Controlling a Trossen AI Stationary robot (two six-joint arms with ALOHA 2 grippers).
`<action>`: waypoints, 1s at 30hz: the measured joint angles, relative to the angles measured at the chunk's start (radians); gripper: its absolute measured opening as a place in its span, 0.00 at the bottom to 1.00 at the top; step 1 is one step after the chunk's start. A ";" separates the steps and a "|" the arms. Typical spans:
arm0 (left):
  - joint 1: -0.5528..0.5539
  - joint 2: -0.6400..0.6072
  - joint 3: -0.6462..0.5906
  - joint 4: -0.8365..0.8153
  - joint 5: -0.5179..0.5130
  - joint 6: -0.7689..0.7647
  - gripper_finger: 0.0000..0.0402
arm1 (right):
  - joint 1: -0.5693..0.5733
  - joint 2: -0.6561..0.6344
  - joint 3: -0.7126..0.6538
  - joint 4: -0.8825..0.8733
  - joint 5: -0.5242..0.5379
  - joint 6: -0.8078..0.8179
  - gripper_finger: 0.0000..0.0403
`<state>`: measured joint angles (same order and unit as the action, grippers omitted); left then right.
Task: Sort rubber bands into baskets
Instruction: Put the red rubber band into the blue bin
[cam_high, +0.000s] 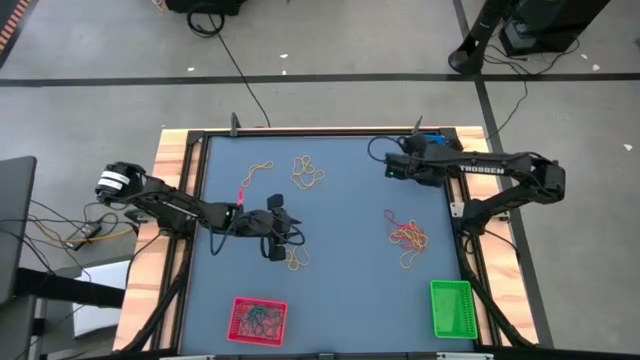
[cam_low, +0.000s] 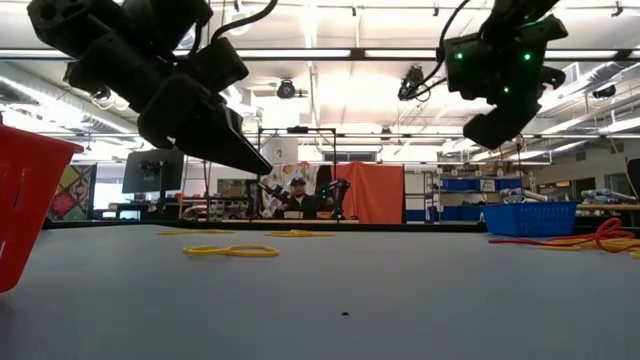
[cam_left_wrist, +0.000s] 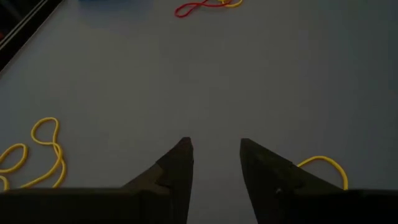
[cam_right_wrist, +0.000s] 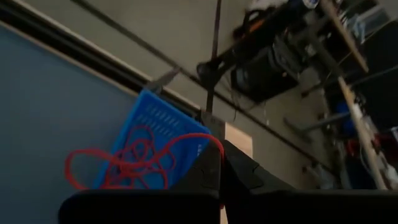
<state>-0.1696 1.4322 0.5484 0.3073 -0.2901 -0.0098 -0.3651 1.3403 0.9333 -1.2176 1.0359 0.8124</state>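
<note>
Left gripper (cam_high: 285, 243) hangs above the middle of the tabletop (cam_high: 340, 215) with its fingers spread and nothing between them; a small yellow band (cam_high: 298, 260) lies on the mat just beside it, toward the near edge. Against that edge, left of centre, stands the red basket (cam_high: 259, 319), already holding some bands. More yellow loops (cam_high: 307, 173) lie toward the far edge, and a red and yellow heap (cam_high: 408, 236) sits right of centre. In the near right corner is the green basket (cam_high: 451, 307). Right gripper (cam_high: 392, 167) is raised at the far right corner over the blue basket (cam_right_wrist: 163, 138), fingers pressed together on a red band (cam_right_wrist: 118, 163) that dangles into the basket. The step in hand looks like the right arm delivering this band; its next move would call for the fingers to part so the band falls in, while the left arm needs to come down on the yellow band nearby.
</note>
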 joint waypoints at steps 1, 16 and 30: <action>0.000 0.000 0.000 -0.003 0.000 -0.003 0.34 | -0.010 0.000 0.000 -0.001 -0.014 0.000 0.02; 0.000 0.000 0.000 -0.040 -0.001 -0.024 0.34 | -0.143 0.001 -0.028 0.031 -0.042 -0.067 0.04; 0.000 0.000 0.001 -0.026 -0.013 -0.028 0.34 | -0.195 0.002 -0.211 0.379 -0.156 -0.132 0.06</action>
<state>-0.1696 1.4322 0.5491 0.2817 -0.3035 -0.0379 -0.5598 1.3418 0.7224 -0.8386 0.8802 0.6801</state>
